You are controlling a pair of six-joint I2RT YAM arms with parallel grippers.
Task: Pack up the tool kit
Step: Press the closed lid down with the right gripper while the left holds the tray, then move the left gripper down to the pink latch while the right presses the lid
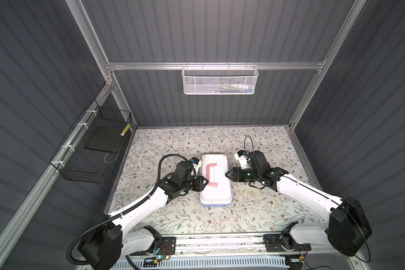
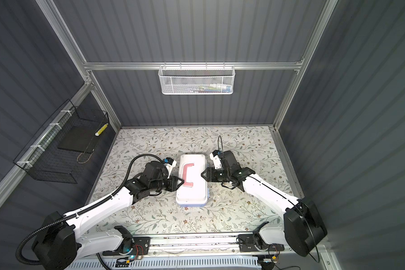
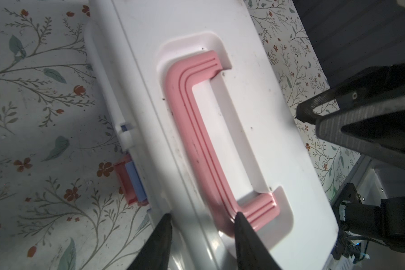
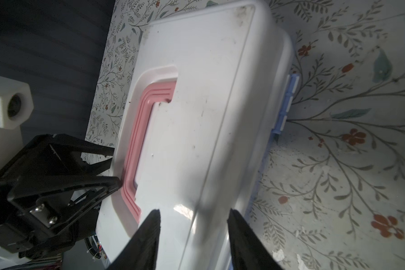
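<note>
Tool kit [image 1: 220, 194], closed, desk [image 1: 173, 140] centre, ends toward 12 and 6 o'clock: rigid smooth plastic, likely slippery; best hold pink handle [image 1: 208, 175] or long sides; left tool [image 1: 206, 181] at 9, right tool [image 1: 227, 174] at 3, both spread apart.

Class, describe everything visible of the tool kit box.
The tool kit box has a smudged white plastic lid, down over a light-blue base, and lies flat on the table. A pink handle lies folded in its recess. A pink latch sticks out one long side, blue hinges the other. The left gripper and right gripper flank it, jaws open.
</note>
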